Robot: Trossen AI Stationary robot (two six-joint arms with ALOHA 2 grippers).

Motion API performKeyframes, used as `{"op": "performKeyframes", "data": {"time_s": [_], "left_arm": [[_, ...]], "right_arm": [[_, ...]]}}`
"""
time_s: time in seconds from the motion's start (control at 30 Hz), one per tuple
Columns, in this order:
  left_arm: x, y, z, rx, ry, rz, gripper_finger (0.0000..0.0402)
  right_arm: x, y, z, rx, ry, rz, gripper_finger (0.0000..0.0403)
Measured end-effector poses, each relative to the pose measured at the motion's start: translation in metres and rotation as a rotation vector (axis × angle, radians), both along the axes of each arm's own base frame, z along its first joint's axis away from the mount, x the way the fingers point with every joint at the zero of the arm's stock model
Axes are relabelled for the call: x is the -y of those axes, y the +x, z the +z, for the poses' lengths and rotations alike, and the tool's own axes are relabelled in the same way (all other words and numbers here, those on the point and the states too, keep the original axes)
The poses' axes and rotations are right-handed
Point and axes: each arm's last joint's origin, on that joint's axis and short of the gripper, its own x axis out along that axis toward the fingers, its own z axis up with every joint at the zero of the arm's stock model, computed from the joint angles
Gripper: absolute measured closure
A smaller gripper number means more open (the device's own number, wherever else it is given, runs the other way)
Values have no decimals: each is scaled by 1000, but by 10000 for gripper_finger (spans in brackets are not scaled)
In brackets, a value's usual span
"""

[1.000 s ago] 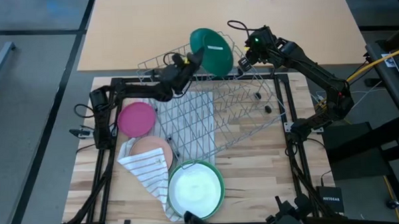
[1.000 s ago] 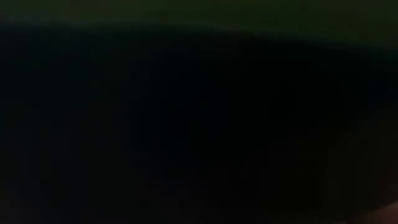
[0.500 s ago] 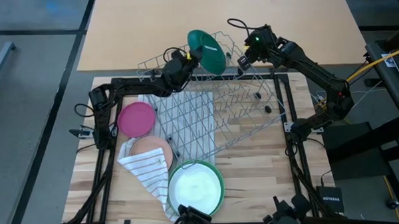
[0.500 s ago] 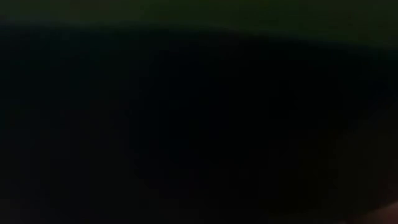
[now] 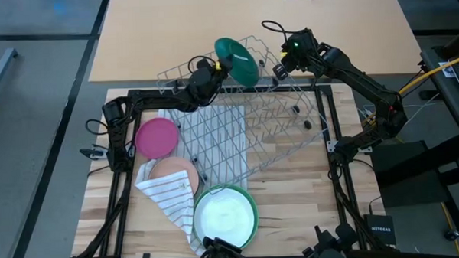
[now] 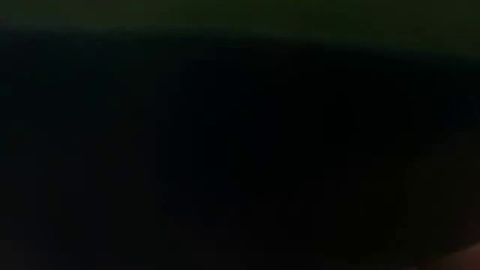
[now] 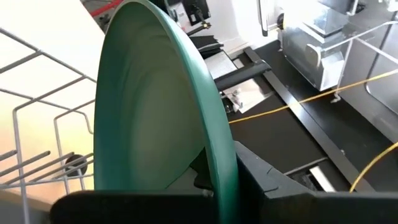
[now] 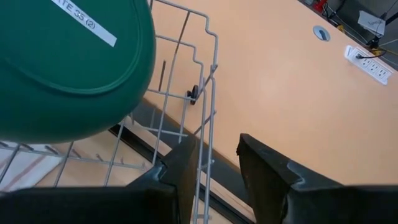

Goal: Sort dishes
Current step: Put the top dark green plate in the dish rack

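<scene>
My left gripper (image 5: pixel 213 69) is shut on a dark green plate (image 5: pixel 236 60) and holds it over the far rim of the wire rack (image 5: pixel 244 121). The plate stands nearly on edge in the left wrist view (image 7: pixel 155 112). My right gripper (image 5: pixel 278 66) is at the rack's far right corner, its fingers close together around a rim wire (image 8: pixel 206 124). A magenta plate (image 5: pixel 156 137), a peach-pink plate (image 5: pixel 174 175) and a light green bowl with a white inside (image 5: pixel 226 217) lie on the table's near left part. The low view is dark. My left gripper pinches the dark green plate's rim (image 7: pixel 219 177) between its two fingers, one on each face. The fingers come slanting from the table's left and near side. The plate is lifted clear, tilted steeply, and rises above the fingers. My right gripper has its fingers (image 8: pixel 181 168) on either side of the rack's upright rim wire (image 8: pixel 202 171) at the far right corner, coming from the far right. One finger lies against the wire. The picture's lower edge cuts off the rest of the hold.
A white striped cloth (image 5: pixel 164 196) lies under the peach-pink plate and the bowl. The rack stands askew across the table's middle. A bare tan tabletop (image 5: pixel 172 31) lies beyond the far edge. Black frame rails (image 5: pixel 117 140) run along the sides.
My left gripper has gone a little toward the table's far edge and turned the dark green plate. The plate showed its broad face from above and still does, as a slightly smaller oval. The right arm and the rack have kept still.
</scene>
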Motion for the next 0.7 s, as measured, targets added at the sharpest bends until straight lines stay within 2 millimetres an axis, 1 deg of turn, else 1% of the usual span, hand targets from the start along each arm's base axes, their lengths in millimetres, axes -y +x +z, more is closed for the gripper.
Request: {"op": "performKeyframes", "data": {"time_s": [0.23,0.4,0.53,0.7], "left_arm": [[-1,-1,-1,-16,-3,20,384],[-1,0,-7,-46,-49,34,384],[-2,-1,-12,-20,-109,53,384],[-5,-3,-12,4,-126,61,384]], "right_arm": [[0,0,0,0,1,0,281],[0,0,0,-3,4,0,281],[-1,0,-1,-8,10,0,281],[-1,-1,-1,-9,11,0,281]]}}
